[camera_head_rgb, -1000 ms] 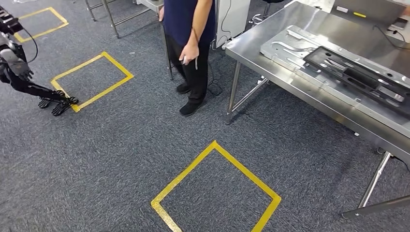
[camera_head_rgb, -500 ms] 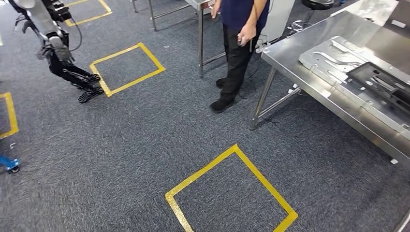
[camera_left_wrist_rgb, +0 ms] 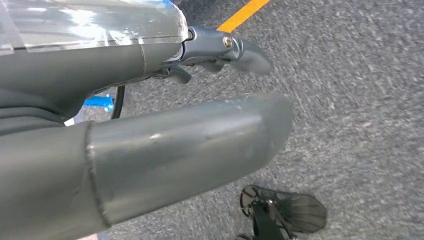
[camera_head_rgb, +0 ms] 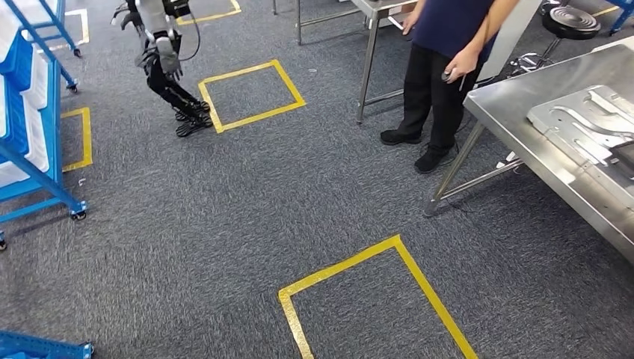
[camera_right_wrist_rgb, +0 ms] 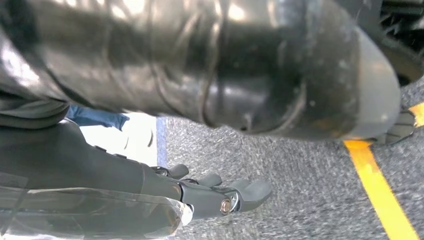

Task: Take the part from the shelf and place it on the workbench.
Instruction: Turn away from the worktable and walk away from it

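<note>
1. Your left robot hand (camera_left_wrist_rgb: 190, 145) hangs over the grey carpet floor (camera_head_rgb: 224, 224). Its thumb juts out, its fingers (camera_left_wrist_rgb: 240, 52) are loosely stretched and apart from the thumb, and it holds nothing.
2. Your right robot hand (camera_right_wrist_rgb: 280, 65) hangs low over the carpet too. Its fingers (camera_right_wrist_rgb: 250, 192) are spread and only slightly bent, and it holds nothing.
3. The blue shelf (camera_head_rgb: 34, 112) stands on castors on the floor, far to the left in the head view. White trays sit in its racks. You cannot pick out the part itself from here.
4. The steel table (camera_head_rgb: 516, 120) stands to the right, with one corner pointing towards the middle of the floor. A grey metal plate (camera_head_rgb: 591, 123) lies flat on it, set back from the near edge.
5. A person (camera_head_rgb: 448, 45) in a dark top and black trousers stands just beside that table corner, with something small in the lowered hand.
6. Another humanoid robot (camera_head_rgb: 161, 56) stands at the far left, touching the edge of a yellow tape square (camera_head_rgb: 250, 93).
7. A second yellow tape square (camera_head_rgb: 374, 299) lies on the floor right in front of you.
8. A black stool (camera_head_rgb: 572, 19) stands beyond the table.
</note>
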`<state>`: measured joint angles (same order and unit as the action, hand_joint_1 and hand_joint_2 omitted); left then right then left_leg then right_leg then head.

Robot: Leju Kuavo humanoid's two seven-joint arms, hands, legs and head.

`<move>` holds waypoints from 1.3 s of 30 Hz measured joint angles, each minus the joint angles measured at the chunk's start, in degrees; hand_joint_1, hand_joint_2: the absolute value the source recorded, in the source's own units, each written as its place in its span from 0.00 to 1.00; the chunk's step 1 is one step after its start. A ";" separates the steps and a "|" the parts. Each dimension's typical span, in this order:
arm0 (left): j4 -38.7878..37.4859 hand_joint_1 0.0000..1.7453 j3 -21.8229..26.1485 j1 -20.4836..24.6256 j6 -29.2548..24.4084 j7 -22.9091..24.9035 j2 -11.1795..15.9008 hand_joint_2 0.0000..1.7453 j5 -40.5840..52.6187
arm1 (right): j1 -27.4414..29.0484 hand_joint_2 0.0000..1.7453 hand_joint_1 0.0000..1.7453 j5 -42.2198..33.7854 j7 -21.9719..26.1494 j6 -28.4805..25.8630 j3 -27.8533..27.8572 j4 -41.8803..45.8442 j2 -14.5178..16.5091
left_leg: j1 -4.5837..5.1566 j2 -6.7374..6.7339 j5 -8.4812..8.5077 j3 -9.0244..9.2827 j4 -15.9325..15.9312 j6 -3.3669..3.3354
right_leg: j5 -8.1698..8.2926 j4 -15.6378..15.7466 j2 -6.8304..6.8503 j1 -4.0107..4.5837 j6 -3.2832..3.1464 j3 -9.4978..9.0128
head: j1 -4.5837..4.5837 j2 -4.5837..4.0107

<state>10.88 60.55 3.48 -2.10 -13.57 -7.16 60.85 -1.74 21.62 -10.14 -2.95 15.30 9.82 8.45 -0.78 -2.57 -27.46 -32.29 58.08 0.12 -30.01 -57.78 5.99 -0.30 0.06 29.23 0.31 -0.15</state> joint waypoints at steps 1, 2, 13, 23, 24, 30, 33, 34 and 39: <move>0.00 0.00 0.03 -0.11 0.00 0.02 0.00 0.00 0.00 | -0.10 0.00 0.00 0.00 -0.07 0.00 0.00 0.01 0.00 | -0.07 0.46 0.14 -0.05 -0.11 -0.37 | -0.13 -0.06 -0.02 -0.11 0.28 -0.08 | -0.01 0.00; 0.00 0.00 0.07 -0.17 0.00 0.04 0.00 0.00 0.00 | -0.15 0.00 0.00 0.01 -0.15 0.00 0.00 0.01 0.00 | -0.16 0.92 0.30 -0.05 -0.26 -0.74 | -0.61 -0.49 -0.77 -0.24 0.56 0.01 | -0.01 0.00; 0.00 0.00 0.87 0.14 0.02 0.09 -0.29 0.00 0.11 | 0.31 0.00 0.00 0.04 -0.26 -0.01 0.01 -0.03 -0.26 | -0.12 8.01 1.12 -0.76 -0.12 -1.46 | 0.49 -1.85 -10.50 -0.15 -1.00 1.53 | 0.03 0.00; 0.00 0.00 0.94 0.21 0.07 0.03 -0.44 0.00 0.20 | 0.37 0.00 0.00 0.71 -0.39 -0.03 0.02 -0.05 -0.36 | -0.59 3.05 -5.64 -8.58 14.87 1.41 | 1.18 1.83 -4.25 -0.25 -2.02 -0.33 | -0.03 0.00; 0.00 0.00 0.95 0.14 0.07 0.02 -0.43 0.00 0.20 | 0.35 0.00 0.00 0.77 -0.39 -0.03 0.02 -0.05 -0.36 | -0.75 2.81 -4.81 -8.14 14.31 1.65 | 1.02 1.69 -3.48 -0.31 -1.88 -0.36 | -0.04 0.00; 0.00 0.00 0.98 0.21 0.07 0.02 -0.39 0.00 0.45 | 0.08 0.00 0.00 1.01 -0.39 -0.02 0.02 -0.04 -0.38 | -0.37 -0.37 0.38 -0.68 0.42 0.77 | -0.52 0.11 -0.24 -0.03 -0.05 -0.45 | 0.02 0.00; 0.00 0.00 0.98 -0.06 0.07 0.10 -0.39 0.00 0.57 | -0.20 0.00 0.00 1.02 -0.42 -0.02 0.02 -0.02 -0.38 | -0.37 1.16 0.72 -0.80 0.02 -0.47 | -1.49 -0.78 -1.06 -0.43 0.63 -0.36 | 0.04 0.00; 0.00 0.00 0.99 -0.01 0.07 0.14 -0.39 0.00 0.61 | -0.17 0.00 0.00 1.02 -0.42 -0.02 0.03 -0.01 -0.38 | -0.43 1.66 0.88 -0.77 -0.18 -0.84 | -2.84 -2.68 -2.34 -0.57 0.77 0.49 | 0.05 0.00; 0.00 0.00 1.03 0.19 0.07 0.20 -0.36 0.00 0.70 | 0.14 0.00 0.00 1.03 -0.42 -0.02 0.04 -0.04 -0.37 | 0.08 4.94 0.95 -0.73 -0.18 -1.49 | -7.27 -15.99 -5.78 -0.41 0.30 7.65 | 0.05 0.00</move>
<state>10.88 61.58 3.68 -2.03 -13.38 -7.52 61.55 -1.60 22.64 -10.56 -2.97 15.34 9.78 8.08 -0.69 2.38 -26.51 -33.02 57.90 -1.38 -37.28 -73.78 0.21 -0.72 0.37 36.88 0.36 -0.15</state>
